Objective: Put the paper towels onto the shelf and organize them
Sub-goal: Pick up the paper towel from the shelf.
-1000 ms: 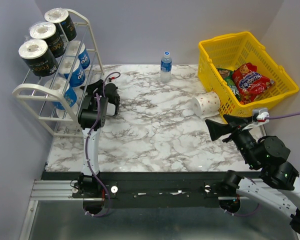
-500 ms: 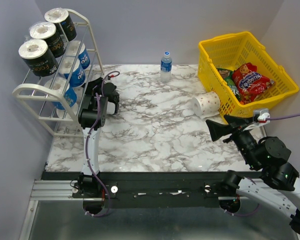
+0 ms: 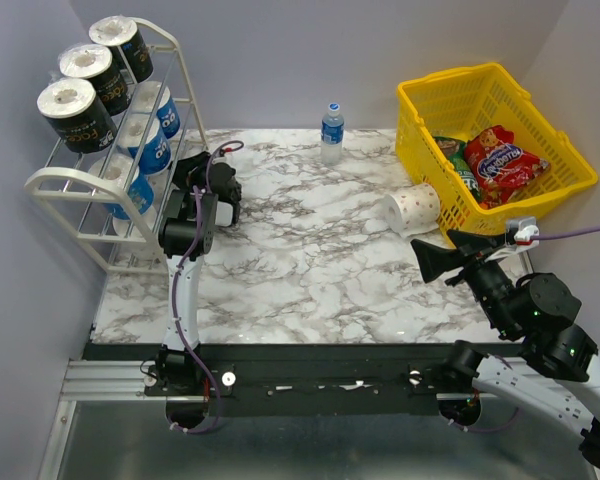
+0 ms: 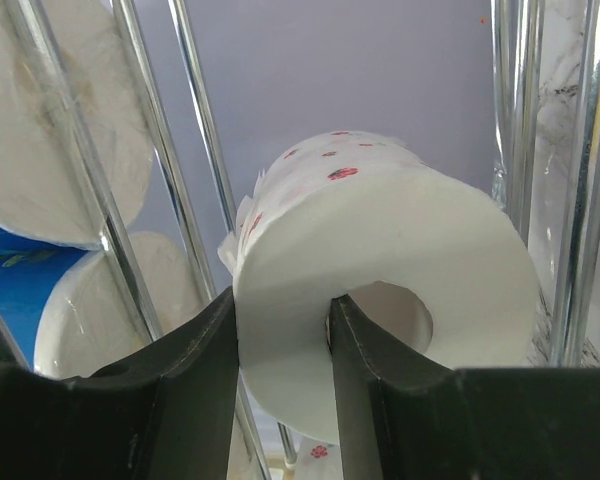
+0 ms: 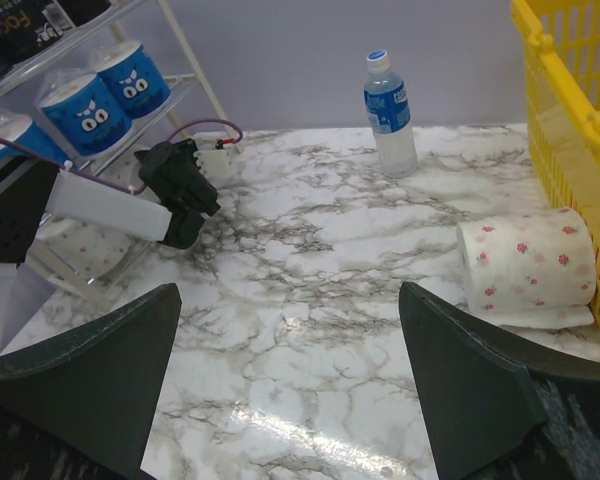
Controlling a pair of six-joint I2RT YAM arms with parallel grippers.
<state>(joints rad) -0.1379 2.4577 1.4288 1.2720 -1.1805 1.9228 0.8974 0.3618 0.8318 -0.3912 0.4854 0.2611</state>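
Loading dotted roll [image 4: 380, 260] into shelf [image 3: 50, 180] with left fingers [image 4: 170, 400] clamped on it, leaving right fingers [image 5: 90, 370] spread, bench roll [image 5: 528, 262] pending.

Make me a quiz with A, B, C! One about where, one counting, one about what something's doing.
1. Where is the dotted roll on the table?
A) beside the yellow basket
B) inside the basket
C) on the bottle

2. How many black rolls sit on the shelf's top tier?
A) two
B) three
C) five

3. The right gripper's jaws are:
A) shut on the bottle
B) shut on a roll
C) open, empty

Answers:
1 A: it lies just outside the basket.
2 B: three white ends in a row.
3 C: only table between them.
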